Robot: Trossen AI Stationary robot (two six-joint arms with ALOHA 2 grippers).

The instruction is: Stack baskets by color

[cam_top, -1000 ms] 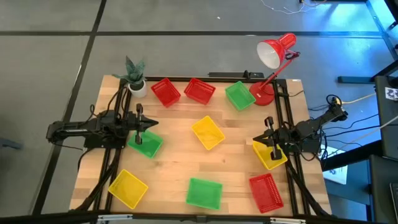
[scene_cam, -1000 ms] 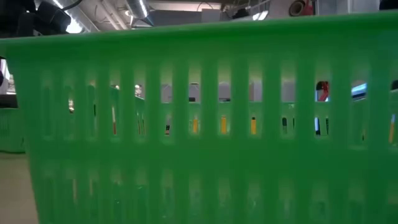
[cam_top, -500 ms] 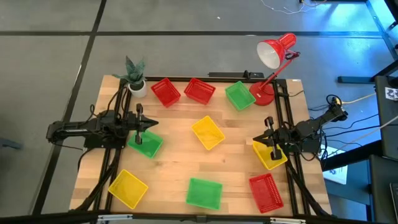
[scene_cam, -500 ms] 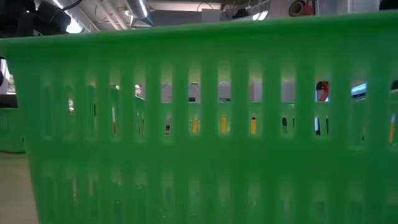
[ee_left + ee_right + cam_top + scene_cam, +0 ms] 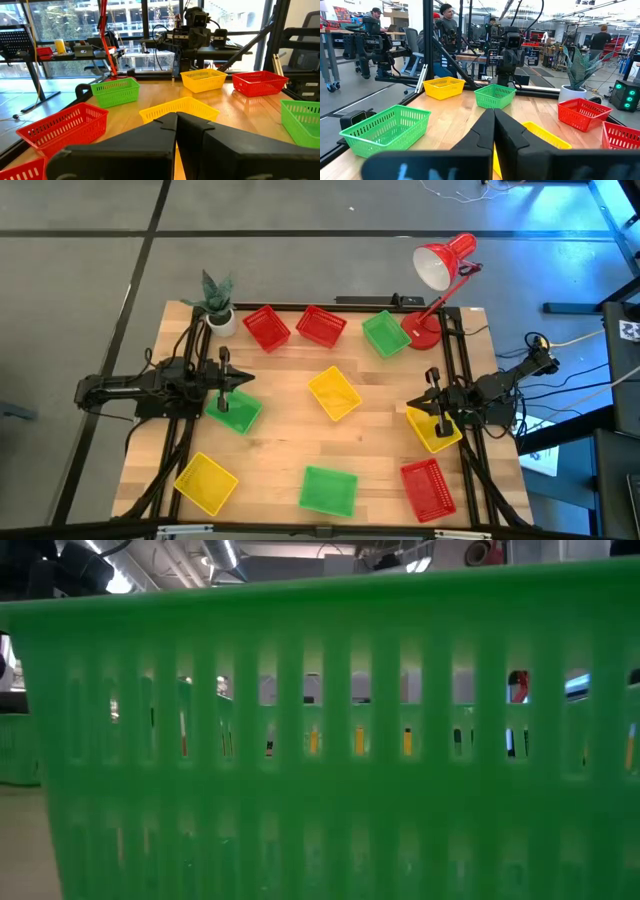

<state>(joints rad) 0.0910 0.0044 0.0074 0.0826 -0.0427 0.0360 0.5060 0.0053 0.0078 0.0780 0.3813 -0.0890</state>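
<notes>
Left gripper (image 5: 226,385) closed over green basket (image 5: 236,412)

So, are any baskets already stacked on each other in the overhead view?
No: all nine baskets lie apart on the table, for instance the two red baskets sit side by side at the back edge.

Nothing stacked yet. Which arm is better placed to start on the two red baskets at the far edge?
Left, probably. The left gripper, shut, hovers over a green basket just short of the red baskets; the right gripper, shut, sits across the table above a yellow basket.
</notes>
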